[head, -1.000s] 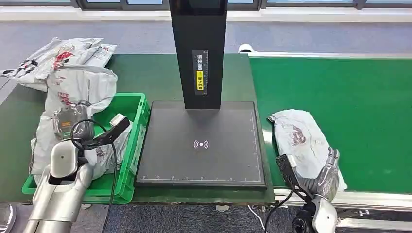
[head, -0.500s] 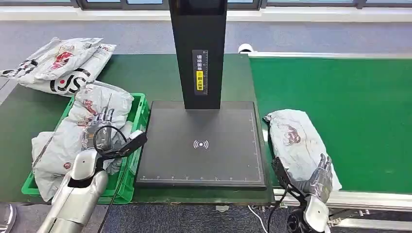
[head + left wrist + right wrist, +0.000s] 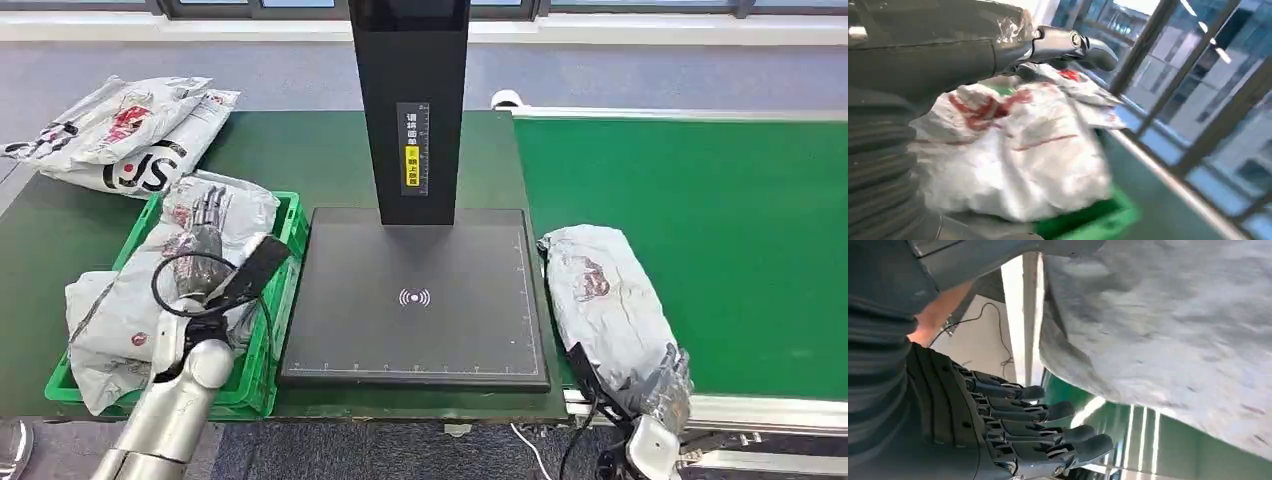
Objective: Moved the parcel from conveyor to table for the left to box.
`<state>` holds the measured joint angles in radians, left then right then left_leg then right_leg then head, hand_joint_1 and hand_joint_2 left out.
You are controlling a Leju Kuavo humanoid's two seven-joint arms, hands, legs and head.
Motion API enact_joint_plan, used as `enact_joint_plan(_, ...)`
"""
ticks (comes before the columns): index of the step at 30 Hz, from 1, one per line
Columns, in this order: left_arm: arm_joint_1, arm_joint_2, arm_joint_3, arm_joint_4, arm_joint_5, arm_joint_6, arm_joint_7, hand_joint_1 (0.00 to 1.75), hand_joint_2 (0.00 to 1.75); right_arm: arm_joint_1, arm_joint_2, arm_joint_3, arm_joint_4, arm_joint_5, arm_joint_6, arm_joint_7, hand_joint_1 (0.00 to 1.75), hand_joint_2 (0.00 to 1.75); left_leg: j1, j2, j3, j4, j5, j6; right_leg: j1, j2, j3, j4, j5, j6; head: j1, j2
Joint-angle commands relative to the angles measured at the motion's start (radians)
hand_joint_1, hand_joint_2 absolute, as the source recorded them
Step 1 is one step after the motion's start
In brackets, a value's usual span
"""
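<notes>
The right hand (image 3: 668,392) cradles the near end of the grey parcel (image 3: 606,300) on the green conveyor (image 3: 720,220), its fingers (image 3: 1048,412) open and straight beside the bag. The left hand (image 3: 205,228) moves with fingers spread above a bagged parcel (image 3: 215,200) in the green crate (image 3: 262,355).

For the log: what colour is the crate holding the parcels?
Green crate, clearest in the head view.

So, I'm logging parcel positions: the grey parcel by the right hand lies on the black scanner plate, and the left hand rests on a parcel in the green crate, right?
Not quite. The head view shows the grey parcel on the green conveyor, beside the black scanner plate, not on it. The left hand is moving above a parcel in the green crate, not resting on it.
</notes>
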<state>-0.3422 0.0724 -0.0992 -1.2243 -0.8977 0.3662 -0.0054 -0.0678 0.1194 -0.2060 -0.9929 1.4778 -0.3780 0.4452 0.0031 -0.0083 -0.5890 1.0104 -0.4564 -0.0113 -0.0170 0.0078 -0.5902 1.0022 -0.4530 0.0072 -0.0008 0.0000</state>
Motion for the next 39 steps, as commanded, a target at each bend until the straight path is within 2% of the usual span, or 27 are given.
enact_joint_plan(1, 0.074, -0.076, -0.04, -0.22, 0.363, -0.057, -0.108, 0.0, 1.75, -0.042, -0.013, -0.074, 0.144, 0.006, -0.019, -0.013, 0.0, 1.75, 0.001, 0.001, 0.001, -0.001, -0.001, 0.0, 0.001, 0.0, 0.002, -0.002, 0.0, 0.0, 0.0, 0.0)
enact_joint_plan(21, 0.075, -0.076, -0.045, -0.226, 0.39, -0.055, -0.108, 0.0, 1.75, -0.044, -0.013, -0.073, 0.145, 0.007, -0.017, -0.012, 0.0, 1.75, 0.0, 0.0, 0.002, -0.001, 0.0, 0.0, 0.001, -0.001, 0.002, -0.001, 0.0, 0.0, 0.0, 0.0)
enact_joint_plan(25, 0.11, -0.073, -0.126, -0.317, 0.484, -0.079, -0.126, 0.0, 1.75, -0.042, -0.014, -0.079, 0.155, 0.008, 0.002, -0.001, 0.0, 1.75, 0.001, -0.001, 0.001, 0.0, 0.0, 0.0, 0.001, -0.002, 0.002, -0.001, 0.0, 0.0, 0.0, 0.0)
enact_joint_plan(26, 0.118, -0.081, -0.144, -0.34, 0.492, -0.071, -0.131, 0.0, 1.75, -0.041, -0.014, -0.089, 0.16, 0.004, 0.006, 0.007, 0.16, 1.75, 0.001, -0.001, 0.002, -0.001, 0.0, 0.0, 0.002, -0.002, 0.003, -0.002, 0.0, 0.0, 0.0, 0.0)
enact_joint_plan(27, 0.121, -0.083, -0.16, -0.352, 0.487, -0.067, -0.134, 0.0, 1.75, -0.039, -0.016, -0.091, 0.166, 0.008, 0.01, 0.01, 1.75, 1.75, 0.001, -0.001, 0.001, 0.0, 0.0, 0.0, 0.001, -0.002, 0.002, -0.001, 0.0, 0.0, 0.0, 0.0)
enact_joint_plan(33, 0.131, -0.074, -0.215, -0.406, 0.487, -0.059, -0.131, 0.0, 1.75, -0.027, -0.009, -0.127, 0.165, 0.013, 0.016, 0.008, 1.75, 1.75, 0.001, -0.002, 0.002, -0.001, 0.0, 0.0, 0.002, -0.003, 0.004, -0.003, 0.0, 0.0, 0.0, 0.0)
enact_joint_plan(34, 0.129, -0.078, -0.215, -0.414, 0.496, -0.054, -0.149, 0.0, 1.75, -0.018, -0.003, -0.13, 0.132, 0.009, -0.036, -0.014, 1.75, 1.75, 0.001, -0.002, 0.003, -0.002, 0.0, 0.0, 0.001, -0.004, 0.005, -0.004, -0.001, 0.0, 0.0, 0.0)
enact_joint_plan(39, 0.125, -0.079, -0.221, -0.441, 0.507, -0.069, -0.135, 0.0, 1.75, 0.002, 0.004, -0.134, 0.051, 0.01, 0.015, -0.014, 1.75, 1.75, 0.0, -0.002, 0.001, -0.001, 0.0, 0.001, 0.001, -0.002, 0.002, -0.001, -0.001, 0.0, 0.0, 0.0)
